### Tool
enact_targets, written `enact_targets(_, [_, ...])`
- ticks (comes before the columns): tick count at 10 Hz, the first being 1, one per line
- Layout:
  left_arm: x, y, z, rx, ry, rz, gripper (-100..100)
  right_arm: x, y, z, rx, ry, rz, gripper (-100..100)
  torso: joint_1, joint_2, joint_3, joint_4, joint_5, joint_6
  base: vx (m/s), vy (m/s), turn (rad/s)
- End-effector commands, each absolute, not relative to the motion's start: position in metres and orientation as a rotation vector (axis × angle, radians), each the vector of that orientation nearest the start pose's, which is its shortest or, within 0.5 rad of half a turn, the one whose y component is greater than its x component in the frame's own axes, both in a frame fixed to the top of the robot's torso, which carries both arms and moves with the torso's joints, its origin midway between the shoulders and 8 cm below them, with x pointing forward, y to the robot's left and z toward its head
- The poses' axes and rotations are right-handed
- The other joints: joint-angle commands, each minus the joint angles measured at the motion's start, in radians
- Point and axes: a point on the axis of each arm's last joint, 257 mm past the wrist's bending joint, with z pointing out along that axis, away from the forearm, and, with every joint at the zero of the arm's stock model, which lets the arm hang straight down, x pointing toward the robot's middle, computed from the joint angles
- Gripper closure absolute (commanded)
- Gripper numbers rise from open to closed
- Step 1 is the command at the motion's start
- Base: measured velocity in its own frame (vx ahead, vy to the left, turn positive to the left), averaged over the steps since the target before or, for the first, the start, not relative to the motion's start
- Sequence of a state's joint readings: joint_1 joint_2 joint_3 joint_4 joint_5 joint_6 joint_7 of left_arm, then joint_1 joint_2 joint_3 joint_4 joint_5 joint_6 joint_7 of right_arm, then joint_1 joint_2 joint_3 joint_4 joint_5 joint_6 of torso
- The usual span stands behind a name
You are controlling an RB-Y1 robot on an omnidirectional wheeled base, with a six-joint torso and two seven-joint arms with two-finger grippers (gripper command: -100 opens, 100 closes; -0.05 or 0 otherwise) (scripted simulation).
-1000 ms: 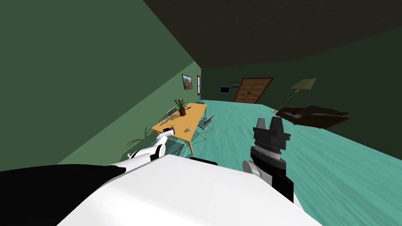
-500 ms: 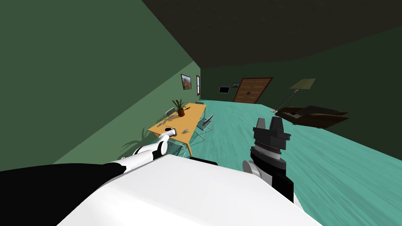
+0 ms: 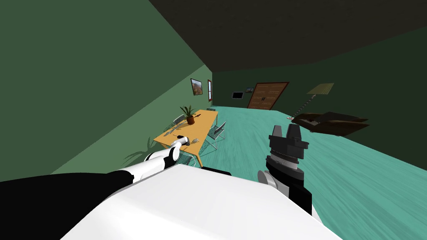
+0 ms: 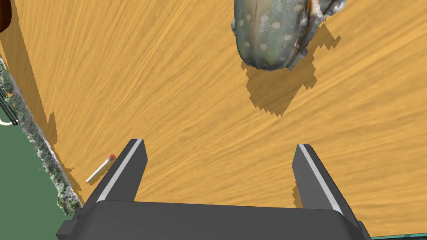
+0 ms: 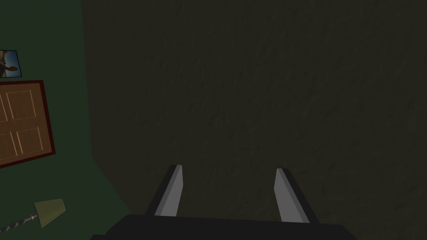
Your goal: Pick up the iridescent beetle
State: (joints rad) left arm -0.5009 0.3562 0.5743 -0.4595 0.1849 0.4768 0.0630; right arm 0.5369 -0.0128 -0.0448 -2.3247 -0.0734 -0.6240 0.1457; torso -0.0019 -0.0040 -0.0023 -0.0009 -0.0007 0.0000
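Left fingers (image 4: 125, 168) wide apart, empty, over orange table (image 4: 167, 104), spotted beetle (image 4: 271, 33) ahead, matchstick (image 4: 100, 168) alongside.

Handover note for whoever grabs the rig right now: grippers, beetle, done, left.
The left gripper is open and empty, over the orange table.
The right gripper is open and empty, held up at my right side, away from the table.
The beetle, grey-green with pale spots, lies on the table ahead of the left gripper's fingertips, off to one side, not between them. A matchstick lies by the other finger.
Done: the approach to the table.
Left: line up on the beetle, advance until the fingers straddle it, close, lift.
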Motion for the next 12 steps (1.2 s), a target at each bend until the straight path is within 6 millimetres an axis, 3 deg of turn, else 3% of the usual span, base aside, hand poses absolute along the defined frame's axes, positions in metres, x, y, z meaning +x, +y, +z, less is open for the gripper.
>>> enact_targets(1, [0.463, 0.469, -0.501, -2.430, 1.144, -0.520, -100, 0.305, -0.298, 0.056, 0.528, 0.515, 1.179, 0, 0.000, 0.000, 0.000, 0.000, 0.000, 0.000, 0.057, -0.024, -0.018])
enact_targets(4, [0.457, 0.448, -0.512, -2.495, 1.169, -0.510, -100, 0.305, -0.298, 0.056, 0.528, 0.515, 1.179, 0, -0.001, 0.000, 0.000, 0.000, 0.000, 0.000, 0.066, -0.031, -0.018])
enact_targets(9, [0.455, 0.445, -0.514, -2.504, 1.173, -0.507, -100, 0.305, -0.298, 0.056, 0.528, 0.515, 1.180, 0, 0.001, 0.004, 0.002, 0.001, 0.000, 0.000, 0.020, -0.007, -0.003])
enact_targets(10, [0.455, 0.445, -0.514, -2.504, 1.173, -0.507, 0, 0.305, -0.298, 0.056, 0.528, 0.515, 1.180, 0, 0.001, 0.004, 0.002, 0.001, 0.000, 0.000, 0.000, 0.000, 0.000])
enact_targets(11, [0.452, 0.445, -0.517, -2.512, 1.151, -0.495, -100, 0.305, -0.298, 0.056, 0.528, 0.515, 1.180, 0, 0.001, 0.004, 0.003, 0.001, 0.000, 0.000, -0.017, 0.036, -0.172])
enact_targets(12, [0.452, 0.445, -0.517, -2.516, 1.145, -0.496, -100, 0.305, -0.298, 0.056, 0.528, 0.515, 1.180, 0, 0.003, 0.005, 0.003, 0.001, 0.001, 0.000, -0.026, 0.059, -0.082])
